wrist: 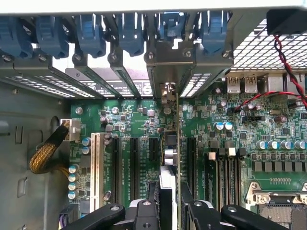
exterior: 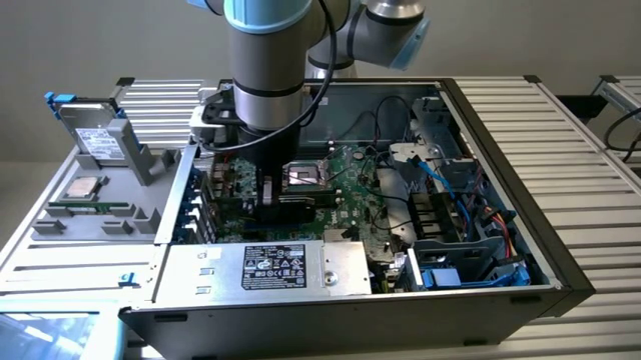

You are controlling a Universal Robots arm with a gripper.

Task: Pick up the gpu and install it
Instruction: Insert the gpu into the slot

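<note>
We've got the gripper (wrist: 169, 211) pinching the gpu (wrist: 173, 143) by its top edge, card held edge-on and upright so its bottom edge can drop straight into a slot. It hangs directly below the fingers (wrist: 144, 213), over the motherboard (wrist: 139, 120), bracket end pointing at the rear slot openings (wrist: 165, 76) of the case (exterior: 521, 225). From these views we can't tell whether the edge is seated yet or just above the slot.

Close on either side of the gripper: black expansion slots (wrist: 134, 163), with a white slot (wrist: 95, 165) a little further out. Just past those, the memory slots (wrist: 230, 177) and the processor socket (wrist: 280, 206). Tight spots: red-black wires (wrist: 288, 67) off to one side, braided cable (wrist: 45, 151) on the other, blue slot clips (wrist: 91, 36) beyond the bracket. Well away, outside the case, a hard drive (exterior: 98, 139) stands on the grey tray (exterior: 60, 221).
</note>
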